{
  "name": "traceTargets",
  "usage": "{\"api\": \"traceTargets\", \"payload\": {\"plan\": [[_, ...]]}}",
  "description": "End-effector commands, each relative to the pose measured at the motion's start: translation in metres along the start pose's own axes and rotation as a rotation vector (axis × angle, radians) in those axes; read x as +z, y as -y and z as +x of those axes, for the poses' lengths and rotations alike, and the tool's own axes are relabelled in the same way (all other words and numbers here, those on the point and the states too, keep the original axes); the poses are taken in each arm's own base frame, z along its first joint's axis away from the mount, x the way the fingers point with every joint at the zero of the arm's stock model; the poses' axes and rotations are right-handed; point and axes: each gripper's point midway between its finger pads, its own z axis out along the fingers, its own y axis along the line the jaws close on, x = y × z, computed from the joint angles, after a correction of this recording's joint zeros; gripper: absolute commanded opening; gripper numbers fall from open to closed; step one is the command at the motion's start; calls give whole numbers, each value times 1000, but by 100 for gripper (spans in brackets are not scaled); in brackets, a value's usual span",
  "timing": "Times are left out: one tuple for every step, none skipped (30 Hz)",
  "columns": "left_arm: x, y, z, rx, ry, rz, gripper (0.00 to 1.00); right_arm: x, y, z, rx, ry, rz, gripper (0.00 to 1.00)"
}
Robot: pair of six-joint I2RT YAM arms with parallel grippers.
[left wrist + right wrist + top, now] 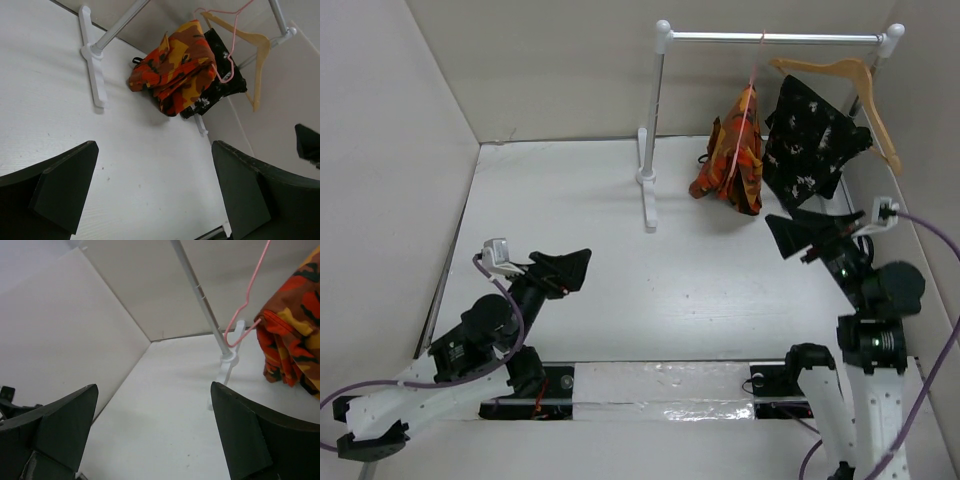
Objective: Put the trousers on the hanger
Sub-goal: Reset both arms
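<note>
Currently the long cloth trousers in orange, red, yellow and black camouflage [730, 160] hang as a folded, bunched bundle over the thin pink wire hanger [753, 72]. The hanger's hook sits on the silver metal rail [770, 37] of a white clothes rack at the far right of the table. The wire runs down through the folds; in the right wrist view its curved lower corner [256, 274] shows bare beside the trouser hem [295, 340].

Just beside the trousers, on the right, a black garment with white speckles [810, 140] hangs on a thicker light-brown wooden hanger [840, 72]. In the left wrist view the two garments [175, 75] overlap, so the black one appears to touch the trousers, though contact cannot be confirmed. The rack's silver upright post [653, 120] stands on a flat cross foot on the matt white table [570, 200], left of the trousers.

Left gripper [582, 262]: black wedge-shaped fingers spread wide, nothing between them, positioned at the near left, well apart from the rack. Right gripper [778, 232]: fingers likewise spread and empty, positioned near the lower edge of the black garment, apart from both hangers. Plain pale walls enclose the table on three sides.
</note>
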Motion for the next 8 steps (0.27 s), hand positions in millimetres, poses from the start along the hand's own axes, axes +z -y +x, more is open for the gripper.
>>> {"api": "traceTargets", "payload": {"plan": [[-10, -19, 1, -47, 12, -22, 99, -31, 32, 26, -35, 1, 162, 100], [-11, -20, 2, -60, 14, -15, 99, -38, 34, 32, -43, -9, 179, 100], [-10, -26, 10, -60, 11, -15, 99, -47, 33, 37, -58, -10, 185, 100], [-13, -25, 6, -87, 29, 11, 99, -49, 40, 46, -45, -23, 198, 100], [-13, -25, 7, -90, 32, 21, 99, -50, 42, 50, -38, -27, 199, 100], [-13, -27, 9, -91, 32, 23, 99, -50, 44, 53, -30, -35, 198, 100], [-14, -28, 9, -94, 35, 22, 99, -48, 42, 56, -24, -53, 182, 100], [-14, -28, 8, -112, 41, 16, 99, -47, 40, 56, -21, -64, 176, 100]]}}
